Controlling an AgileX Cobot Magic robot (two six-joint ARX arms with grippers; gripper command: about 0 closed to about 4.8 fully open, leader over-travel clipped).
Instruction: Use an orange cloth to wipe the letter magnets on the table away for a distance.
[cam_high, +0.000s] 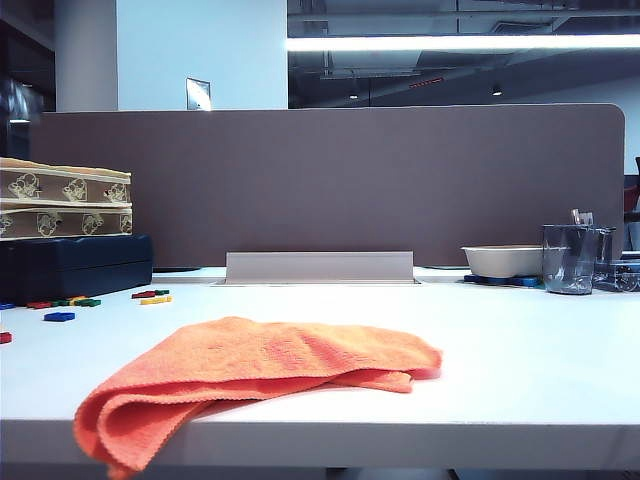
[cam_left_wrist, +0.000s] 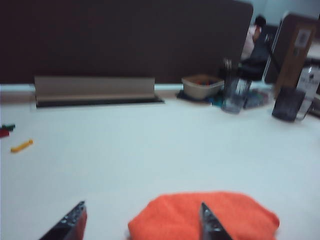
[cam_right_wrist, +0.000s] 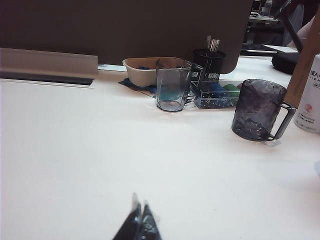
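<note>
With the orange cloth (cam_high: 265, 375) crumpled at the table's (cam_high: 520, 370) front edge, well right of the letter magnets (cam_high: 80, 301), the left gripper (cam_left_wrist: 140, 222), fingers spread, should descend squarely over it, while the right gripper (cam_right_wrist: 139, 225), fingertips pressed together, idles.

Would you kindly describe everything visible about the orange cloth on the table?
The orange cloth is a soft, fuzzy towel, loosely folded into rumpled layers. It lies flat on the white table near the front edge, with one folded corner drooping over that edge. Only the table touches it. The letter magnets lie apart from it, further back and to the left in the exterior view. The left tool stands open just short of it, not gripping.
</note>
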